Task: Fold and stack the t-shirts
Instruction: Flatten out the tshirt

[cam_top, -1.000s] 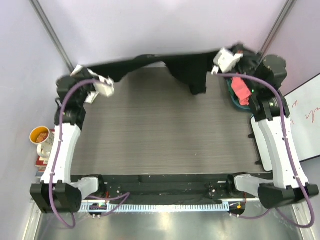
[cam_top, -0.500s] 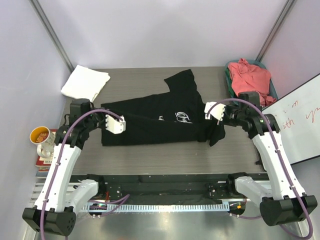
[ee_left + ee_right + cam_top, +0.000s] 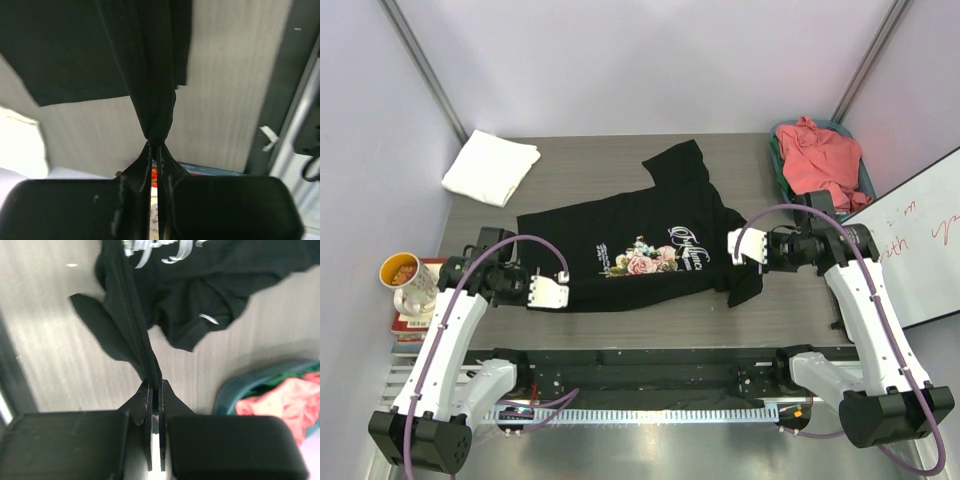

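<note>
Jaws pinching black t-shirt, grey table, lilac walls

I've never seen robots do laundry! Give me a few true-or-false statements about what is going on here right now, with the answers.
1. The black t-shirt lies spread out with its rose print facing up. True.
2. Only one gripper holds it. False: the left gripper and the right gripper each pinch an end of it.
3. The white t-shirt sits folded at the far left corner of the table. True.
4. The coral t-shirt is stacked on the white one. False: it lies crumpled in the basket at the far right.
</note>
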You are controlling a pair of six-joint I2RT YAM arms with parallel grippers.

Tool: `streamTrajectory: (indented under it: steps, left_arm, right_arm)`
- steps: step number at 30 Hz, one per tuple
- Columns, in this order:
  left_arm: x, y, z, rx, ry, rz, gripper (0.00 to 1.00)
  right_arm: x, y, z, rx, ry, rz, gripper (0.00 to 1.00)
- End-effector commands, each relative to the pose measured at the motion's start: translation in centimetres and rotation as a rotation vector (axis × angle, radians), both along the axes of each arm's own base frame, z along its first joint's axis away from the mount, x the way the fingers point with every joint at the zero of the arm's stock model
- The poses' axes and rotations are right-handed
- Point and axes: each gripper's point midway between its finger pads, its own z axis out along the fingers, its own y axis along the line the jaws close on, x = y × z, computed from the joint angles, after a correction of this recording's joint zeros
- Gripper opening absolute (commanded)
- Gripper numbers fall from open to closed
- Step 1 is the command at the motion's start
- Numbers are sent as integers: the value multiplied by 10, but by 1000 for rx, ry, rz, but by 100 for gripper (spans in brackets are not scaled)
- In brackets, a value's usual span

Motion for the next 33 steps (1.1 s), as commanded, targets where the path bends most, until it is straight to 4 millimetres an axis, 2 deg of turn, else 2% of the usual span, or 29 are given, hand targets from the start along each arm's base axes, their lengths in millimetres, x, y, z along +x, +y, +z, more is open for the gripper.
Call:
streamTrajectory:
  steps: [1, 6, 9, 10, 12, 13, 14, 15, 16, 18, 20, 21, 22, 23, 24, 25, 26, 27, 28, 29, 30, 32, 33]
  left_arm:
    - [-53, 3, -14, 15, 216, -30, 0]
    - [-84, 2, -13, 7, 338, -71, 0]
    - [-99, -1, -13, -14, 395, -70, 0]
    - [-101, -1, -12, -17, 397, -49, 0]
    - [-101, 2, -13, -3, 383, -62, 19]
    - [-99, 6, -12, 21, 371, -69, 33]
    - [-97, 8, -11, 32, 360, -79, 70]
    - [-91, 9, -8, 38, 335, -63, 83]
    - [-77, 10, -5, 44, 290, -38, 90]
    - [-60, 9, 8, 30, 241, 25, 92]
    - [-35, 8, 16, 18, 177, 93, 93]
    - [-18, 7, 24, 0, 112, 137, 93]
    - [-4, 7, 26, -12, 67, 165, 93]
    - [22, 8, 30, -17, -14, 186, 93]
    - [33, 10, 23, -23, -35, 235, 92]
    - [44, 12, 19, -20, -66, 262, 91]
    - [70, 13, 18, -23, -139, 291, 86]
    - [70, 13, 4, -21, -112, 296, 78]
    - [74, 12, -3, -20, -103, 294, 66]
    - [83, 11, -16, -12, -80, 294, 20]
    - [90, 12, -21, -3, -77, 301, 0]
    - [107, 13, -28, -7, -85, 354, 0]
    - [116, 19, -40, 29, -58, 377, 0]
  right_arm:
    - [-32, 1, -4, -37, 52, 128, 2]
    - [-74, 0, -17, -56, 164, 231, 1]
    - [-87, -4, -27, -78, 175, 258, 4]
    - [-92, -5, -26, -85, 145, 270, 13]
    - [-99, -7, -36, -115, 122, 318, 25]
    - [-102, -9, -35, -128, 84, 333, 42]
    - [-101, -8, -37, -130, 66, 338, 50]
    - [-93, -6, -35, -107, 33, 297, 59]
    - [-86, -3, -32, -87, 3, 269, 68]
    - [-66, 2, -19, -41, -64, 202, 70]
    - [-47, 5, -11, 5, -86, 132, 71]
    - [-24, 8, 4, 26, -170, 100, 70]
    - [-12, 9, 8, 87, -168, -2, 69]
    - [5, 9, 7, 105, -164, -49, 67]
    - [34, 11, 23, 145, -255, -95, 62]
    - [50, 9, 21, 186, -240, -195, 51]
    - [64, 9, 24, 207, -250, -236, 39]
    - [94, 10, 19, 221, -254, -271, 24]
    - [108, 8, 16, 227, -244, -319, 4]
    - [118, 9, 11, 255, -212, -373, 1]
    - [141, 10, -2, 248, -165, -404, 1]
    - [161, 11, -14, 266, -100, -477, 1]
    - [174, 13, -9, 280, -101, -485, 1]
